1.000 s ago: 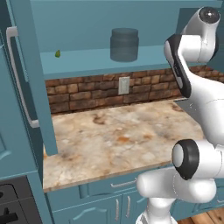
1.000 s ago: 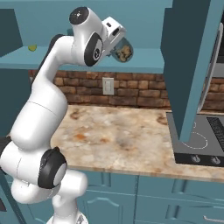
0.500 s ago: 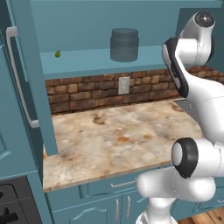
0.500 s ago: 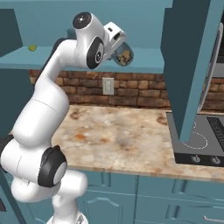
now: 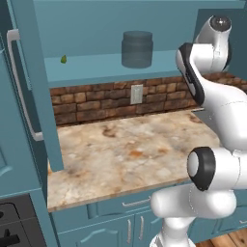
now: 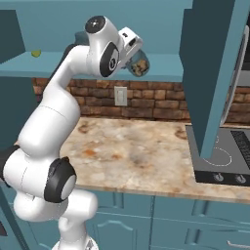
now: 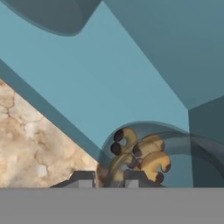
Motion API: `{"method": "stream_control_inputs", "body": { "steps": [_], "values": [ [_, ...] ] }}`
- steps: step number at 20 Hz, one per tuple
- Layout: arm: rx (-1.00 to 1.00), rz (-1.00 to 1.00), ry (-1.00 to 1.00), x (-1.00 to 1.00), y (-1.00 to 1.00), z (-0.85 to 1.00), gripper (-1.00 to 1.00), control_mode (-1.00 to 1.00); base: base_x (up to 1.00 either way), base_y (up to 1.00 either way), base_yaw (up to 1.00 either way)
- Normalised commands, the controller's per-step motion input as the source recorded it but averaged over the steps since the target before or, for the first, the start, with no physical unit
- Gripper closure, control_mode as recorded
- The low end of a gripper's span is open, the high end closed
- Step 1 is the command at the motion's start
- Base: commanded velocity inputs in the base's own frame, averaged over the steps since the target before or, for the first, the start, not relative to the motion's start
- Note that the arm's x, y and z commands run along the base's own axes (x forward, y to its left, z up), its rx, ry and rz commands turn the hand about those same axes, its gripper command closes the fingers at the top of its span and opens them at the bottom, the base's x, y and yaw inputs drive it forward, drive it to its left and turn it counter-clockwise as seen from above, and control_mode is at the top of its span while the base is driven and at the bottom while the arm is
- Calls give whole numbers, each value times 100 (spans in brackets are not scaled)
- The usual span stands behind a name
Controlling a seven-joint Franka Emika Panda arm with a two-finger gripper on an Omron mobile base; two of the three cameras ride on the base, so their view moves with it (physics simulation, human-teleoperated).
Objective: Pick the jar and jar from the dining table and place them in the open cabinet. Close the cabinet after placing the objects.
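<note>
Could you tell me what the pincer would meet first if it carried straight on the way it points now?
Probably the teal shelf of the cabinet: the pincer, shut on the small jar, aims over it toward the back corner. Depth is unclear.
</note>
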Motion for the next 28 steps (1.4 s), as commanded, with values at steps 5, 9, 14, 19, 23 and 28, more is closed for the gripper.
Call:
{"method": "stream_control_inputs", "body": {
  "steps": [5,9,14,19,23,28],
  "values": [
    [0,1,1,28,-6,-1,100,-100,0,0,0],
    [0,0,0,17,-7,0,100,-100,0,0,0],
    [0,1,0,20,-4,-6,100,-100,0,0,0],
    [0,3,0,36,0,-16,100,-100,0,0,0],
    [0,3,0,35,0,-14,100,-100,0,0,0],
    [0,1,3,17,0,-3,100,-100,0,0,0]
  ]
}}
